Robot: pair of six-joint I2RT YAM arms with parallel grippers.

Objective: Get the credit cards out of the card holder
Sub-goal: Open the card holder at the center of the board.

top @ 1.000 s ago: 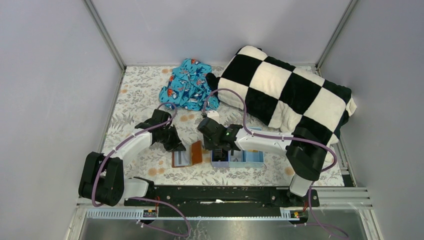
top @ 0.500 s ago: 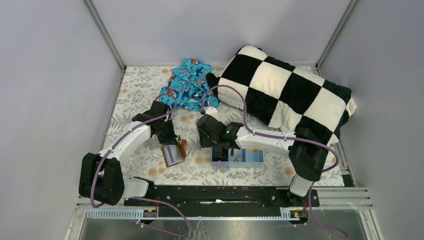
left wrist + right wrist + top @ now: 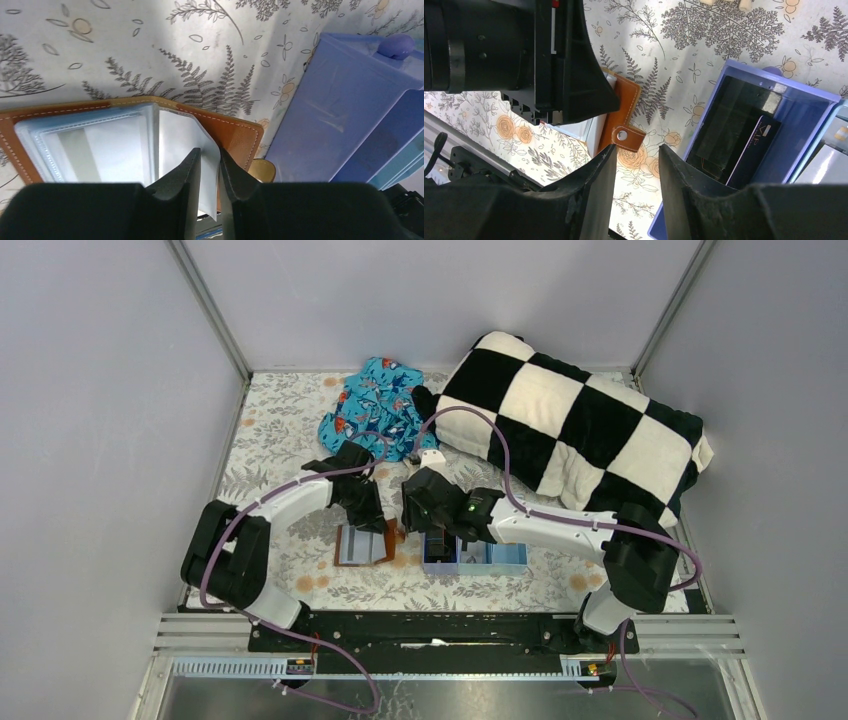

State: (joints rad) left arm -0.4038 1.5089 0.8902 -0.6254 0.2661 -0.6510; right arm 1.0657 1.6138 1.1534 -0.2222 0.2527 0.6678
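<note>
The left gripper (image 3: 210, 170), slightly open at a pale inner sleeve (image 3: 180, 135) of the card holder (image 3: 235, 132), should pin it to the worktop (image 3: 150, 45) while the open right gripper (image 3: 636, 150) approaches squarely.

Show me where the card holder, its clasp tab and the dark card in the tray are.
card holder (image 3: 240, 144), left wrist view, on its brown leather cover.
clasp tab (image 3: 628, 138), right wrist view, on its snap end.
dark card (image 3: 751, 152), right wrist view, middle of its face.
</note>
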